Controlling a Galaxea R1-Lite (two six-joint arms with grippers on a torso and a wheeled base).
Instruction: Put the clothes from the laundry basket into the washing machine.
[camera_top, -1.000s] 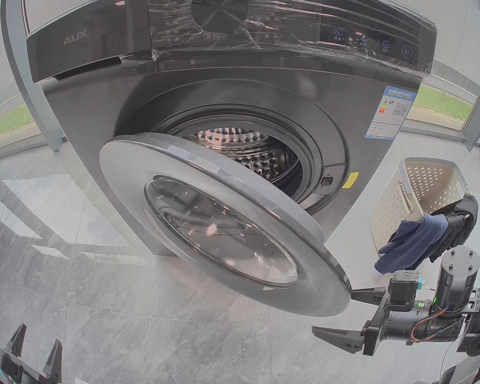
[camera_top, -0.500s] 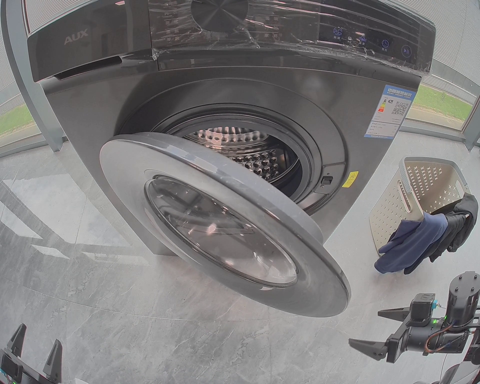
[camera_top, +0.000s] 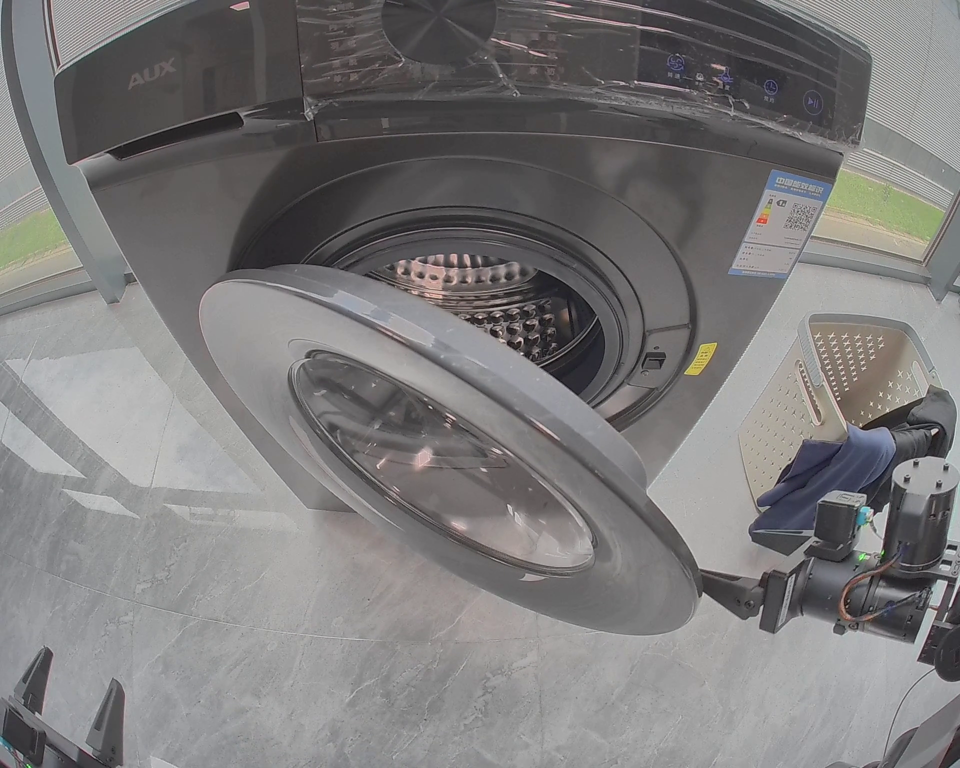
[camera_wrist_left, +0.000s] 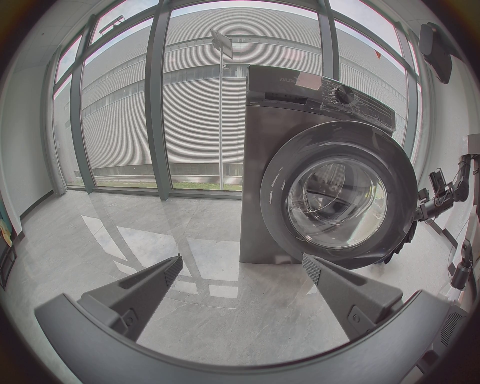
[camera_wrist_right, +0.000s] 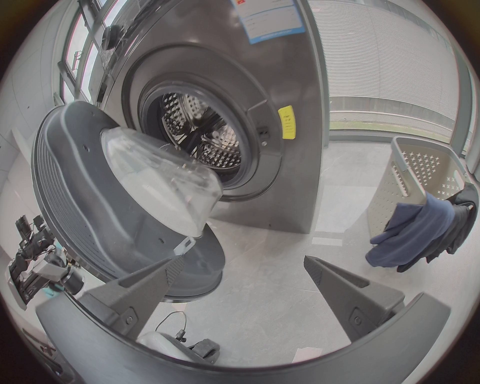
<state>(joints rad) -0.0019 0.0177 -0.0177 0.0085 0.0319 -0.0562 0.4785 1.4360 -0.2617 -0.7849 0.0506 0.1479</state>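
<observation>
Low at the robot's left, the left gripper (camera_wrist_left: 240, 262) hangs over the grey floor (camera_top: 300, 640), its fingers spread with nothing between them. The right gripper (camera_wrist_right: 242, 260) is likewise spread and empty, one fingertip close by the lower rim of the open door (camera_top: 440, 440). Beyond it, a blue garment (camera_top: 830, 470) and a black garment (camera_top: 930, 415) drape over the laundry basket (camera_top: 790, 420), which stands right of the washing machine (camera_top: 560, 170).

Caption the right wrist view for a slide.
Right gripper, jaws open, faces the open door of the washing machine; clothes hang over the laundry basket.
</observation>
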